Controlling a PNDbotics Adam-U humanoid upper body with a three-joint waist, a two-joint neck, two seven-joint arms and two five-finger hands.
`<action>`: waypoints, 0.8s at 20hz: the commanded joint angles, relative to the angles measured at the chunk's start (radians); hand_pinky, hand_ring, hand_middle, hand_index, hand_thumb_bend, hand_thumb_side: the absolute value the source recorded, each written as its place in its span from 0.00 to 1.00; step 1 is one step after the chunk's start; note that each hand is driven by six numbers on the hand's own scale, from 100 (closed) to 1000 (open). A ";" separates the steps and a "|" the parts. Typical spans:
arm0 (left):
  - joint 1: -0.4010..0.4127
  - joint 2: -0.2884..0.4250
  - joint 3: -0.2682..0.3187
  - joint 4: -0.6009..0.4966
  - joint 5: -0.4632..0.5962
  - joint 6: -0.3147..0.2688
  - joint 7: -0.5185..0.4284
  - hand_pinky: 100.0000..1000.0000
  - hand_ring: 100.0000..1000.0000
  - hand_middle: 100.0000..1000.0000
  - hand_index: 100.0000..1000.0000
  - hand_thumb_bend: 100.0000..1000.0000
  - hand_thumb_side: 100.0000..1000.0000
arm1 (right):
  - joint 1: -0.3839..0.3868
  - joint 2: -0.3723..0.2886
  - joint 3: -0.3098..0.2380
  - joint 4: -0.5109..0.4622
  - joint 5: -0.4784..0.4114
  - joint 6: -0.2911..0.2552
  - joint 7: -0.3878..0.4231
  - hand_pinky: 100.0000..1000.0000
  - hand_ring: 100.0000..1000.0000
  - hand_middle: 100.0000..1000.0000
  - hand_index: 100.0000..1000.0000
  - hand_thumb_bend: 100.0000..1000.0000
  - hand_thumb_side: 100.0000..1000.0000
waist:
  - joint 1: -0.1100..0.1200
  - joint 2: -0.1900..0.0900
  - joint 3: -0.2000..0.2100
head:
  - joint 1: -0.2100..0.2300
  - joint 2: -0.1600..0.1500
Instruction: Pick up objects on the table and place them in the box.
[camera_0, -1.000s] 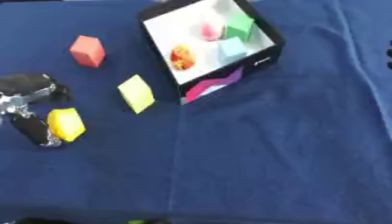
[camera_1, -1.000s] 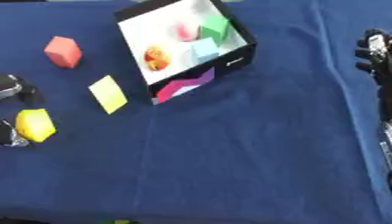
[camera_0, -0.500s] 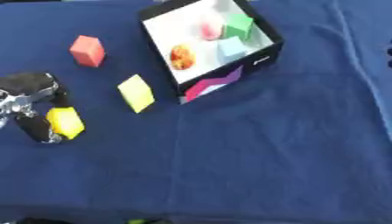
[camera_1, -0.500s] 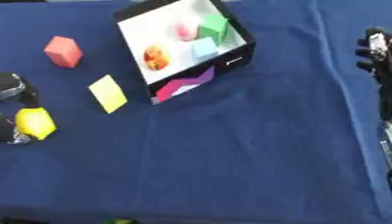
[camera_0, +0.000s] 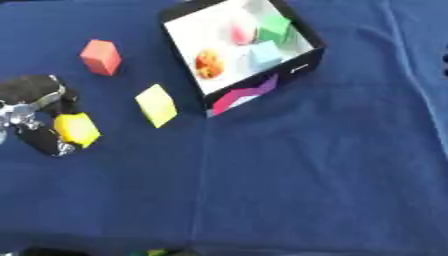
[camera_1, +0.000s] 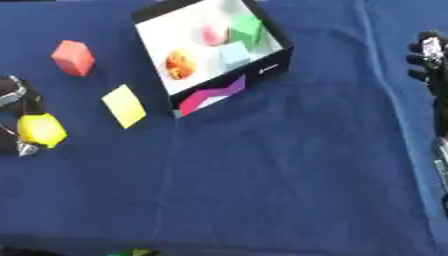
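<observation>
A blue cloth (camera_0: 289, 190) is covering the whole table. The left hand (camera_0: 39, 107) is curling its fingers around a yellow block (camera_0: 77, 129), left of the box (camera_0: 241, 47). The right hand (camera_1: 430, 60) is showing at the right edge; its fingers can be made out.

Pretty much the whole view is a table covered with a dark blue cloth (camera_0: 289, 170). The fabric isn't pulled flat; soft creases run down it, one long fold from near the middle toward the bottom edge, plus a few wrinkles on the right side. Lighting is even, no hard shadows. A thin dark strip shows along the bottom edge.
</observation>
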 joint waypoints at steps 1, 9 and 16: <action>-0.043 0.039 0.047 -0.073 0.050 0.012 0.039 0.46 0.42 0.31 0.41 0.45 0.00 | -0.008 -0.032 -0.010 -0.012 0.000 -0.004 -0.002 0.82 0.81 0.74 0.83 0.00 0.76 | 0.007 -0.032 0.001 | 0.001 0.005; -0.363 -0.089 -0.007 -0.073 0.056 0.002 -0.019 0.46 0.41 0.31 0.40 0.46 0.00 | -0.007 -0.027 -0.009 -0.012 -0.002 -0.005 -0.001 0.82 0.81 0.74 0.83 0.00 0.76 | 0.003 -0.040 -0.001 | 0.007 0.009; -0.654 -0.445 -0.099 0.288 -0.107 -0.106 -0.046 0.45 0.40 0.31 0.40 0.47 0.00 | -0.012 -0.001 -0.009 -0.010 -0.012 -0.007 0.000 0.82 0.81 0.74 0.83 0.00 0.75 | -0.027 -0.052 -0.010 | 0.019 0.013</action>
